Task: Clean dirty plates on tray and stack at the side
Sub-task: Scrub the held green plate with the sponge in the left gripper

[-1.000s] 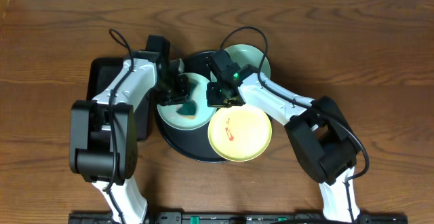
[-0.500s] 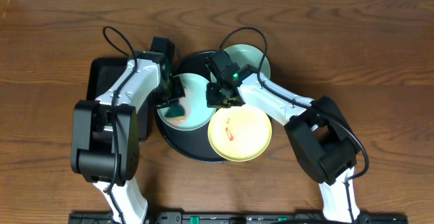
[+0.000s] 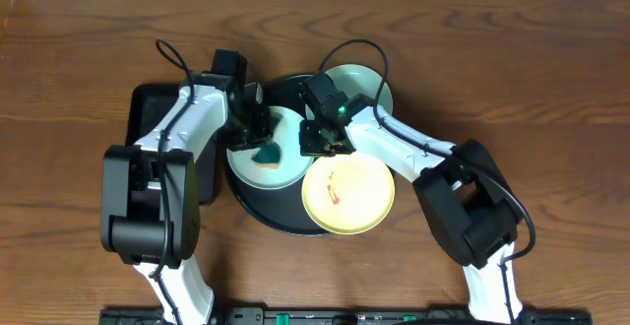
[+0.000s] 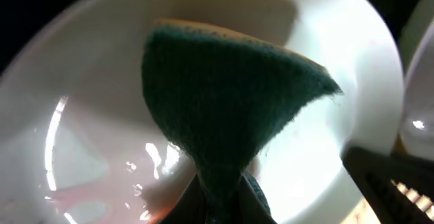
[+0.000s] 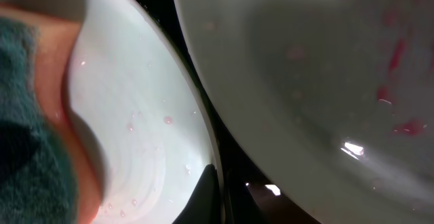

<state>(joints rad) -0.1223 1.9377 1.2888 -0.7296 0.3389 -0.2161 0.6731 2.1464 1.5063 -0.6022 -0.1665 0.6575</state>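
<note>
Pale mint round plastic plate point(image 3: 291, 163), orange-smeared; our left gripper point(image 3: 258, 134) grasps a green sponge point(image 3: 268, 155) on it, right gripper point(image 3: 317, 146) clenched beside.

A round tray point(image 3: 264, 209) sits on the table point(image 3: 79, 49), with a rectangular tray point(image 3: 148, 108) just beside it on the left. Three plates lie on the round tray: the left plate point(image 3: 285, 175), the rear plate point(image 3: 372, 84) (overhanging the rim), and the front plate point(image 3: 349, 197). A sponge point(image 3: 268, 155) rests on the left plate.
</note>
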